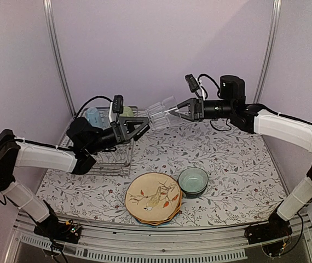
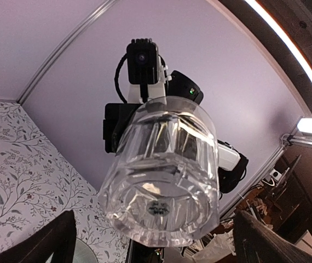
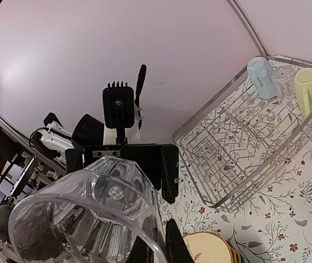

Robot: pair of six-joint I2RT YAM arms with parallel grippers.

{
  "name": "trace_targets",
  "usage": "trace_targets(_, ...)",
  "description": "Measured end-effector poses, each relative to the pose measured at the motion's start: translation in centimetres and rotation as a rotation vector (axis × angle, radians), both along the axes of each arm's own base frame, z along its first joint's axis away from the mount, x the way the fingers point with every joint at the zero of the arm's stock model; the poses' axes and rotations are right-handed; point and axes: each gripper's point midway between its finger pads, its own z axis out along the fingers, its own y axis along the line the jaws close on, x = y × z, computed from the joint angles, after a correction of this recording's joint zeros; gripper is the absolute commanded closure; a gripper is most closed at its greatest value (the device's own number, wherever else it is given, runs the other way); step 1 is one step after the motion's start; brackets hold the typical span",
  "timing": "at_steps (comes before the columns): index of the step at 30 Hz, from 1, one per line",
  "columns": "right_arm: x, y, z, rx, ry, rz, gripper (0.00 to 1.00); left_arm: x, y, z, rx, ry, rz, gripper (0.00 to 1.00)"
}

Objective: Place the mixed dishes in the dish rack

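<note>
1. Silver wire dish rack (image 1: 110, 155), rectangular with upright tines, sits on the left part of the leaf-patterned counter (image 1: 238, 159). A light blue mug (image 1: 93, 116) and a pale yellow-green mug (image 1: 127, 111) stand at its far end.
2. Above the rack's far right corner hovers the left gripper (image 1: 143, 129), its dark fingers (image 2: 49, 241) spread wide and holding nothing. It points at the base of a glass, which is apart from both fingers.
3. Near the front edge lies a stack of scalloped plates (image 1: 153, 198), with the tan bird-patterned one on top.
4. In the air just right of the rack, between the two grippers, hangs a clear faceted glass (image 1: 161, 113). It lies on its side, base towards the left gripper and mouth towards the right one.
5. Gripping the glass is the right gripper (image 1: 179, 109), its fingers (image 3: 173, 247) pinching the rim.
6. Just beside the plates, on their right, a teal bowl with a dark outside (image 1: 193, 181) rests on the counter.
</note>
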Motion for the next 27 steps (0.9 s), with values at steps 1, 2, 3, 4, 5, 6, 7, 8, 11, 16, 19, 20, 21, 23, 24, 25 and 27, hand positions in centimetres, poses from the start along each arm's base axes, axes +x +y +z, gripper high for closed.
trace_targets(1, -0.1, 0.1, 0.0, 0.005, 0.001, 0.009, 1.0, -0.1, -0.1, 0.3, -0.009, -0.01, -0.006, 0.0)
trace_targets(2, -0.3, 0.2, 0.0, 0.008, 0.003, 0.016, 1.0, -0.2, -0.2, 0.5, -0.016, -0.014, -0.01, 0.0)
trace_targets(3, -0.3, 0.3, -0.1, 0.01, 0.004, 0.021, 1.0, -0.2, -0.3, 0.7, -0.024, -0.019, -0.013, 0.0)
trace_targets(4, -0.4, 0.4, -0.1, 0.013, 0.006, 0.026, 1.0, -0.1, -0.4, 0.8, -0.029, -0.02, -0.016, 0.0)
trace_targets(5, -0.5, 0.6, -0.2, 0.015, 0.008, 0.032, 1.0, -0.1, -0.5, 0.9, -0.033, -0.022, -0.019, 0.01)
trace_targets(6, -0.6, 0.7, -0.3, 0.017, 0.01, 0.039, 1.0, 0.0, -0.7, 1.0, -0.037, -0.024, -0.024, 0.02)
trace_targets(7, -0.7, 1.0, -0.5, 0.02, 0.013, 0.051, 1.0, 0.0, -0.9, 1.0, -0.04, -0.024, -0.029, 0.04)
trace_targets(8, -0.8, 1.1, -0.6, 0.021, 0.016, 0.054, 1.0, 0.0, -1.2, 1.2, -0.045, -0.026, -0.037, 0.08)
trace_targets(11, -0.9, 1.5, -1.1, 0.023, 0.03, 0.07, 1.0, -0.1, -1.8, 1.4, -0.061, -0.026, -0.058, 0.2)
trace_targets(16, -1.1, 1.7, -1.5, 0.034, 0.023, 0.09, 0.99, -0.2, -2.1, 1.1, -0.071, -0.01, -0.078, 0.64)
trace_targets(19, -1.1, 1.7, -1.5, 0.04, 0.016, 0.09, 0.71, -0.2, -2.0, 1.2, -0.077, -0.007, -0.081, 0.93)
trace_targets(20, -1.1, 1.7, -1.4, 0.042, 0.018, 0.09, 0.59, -0.2, -2.0, 1.2, -0.078, -0.008, -0.08, 1.0)
trace_targets(21, -1.1, 1.7, -1.4, 0.043, 0.019, 0.09, 0.48, -0.2, -1.9, 1.1, -0.077, -0.008, -0.08, 1.0)
trace_targets(23, -1.1, 1.6, -1.5, 0.044, 0.019, 0.087, 0.3, -0.2, -1.4, 0.7, -0.065, -0.002, -0.072, 1.0)
trace_targets(24, -0.9, 1.5, -1.6, 0.042, 0.017, 0.082, 0.25, -0.2, -1.0, 0.4, -0.053, 0.003, -0.066, 1.0)
trace_targets(25, -0.8, 1.4, -1.8, 0.038, 0.024, 0.075, 0.21, 0.0, -0.5, 0.2, -0.04, 0.007, -0.053, 1.0)
trace_targets(27, -0.3, 0.9, -2.3, 0.022, 0.028, 0.05, 0.17, 0.8, 1.1, 0.0, 0.006, 0.019, -0.004, 1.0)
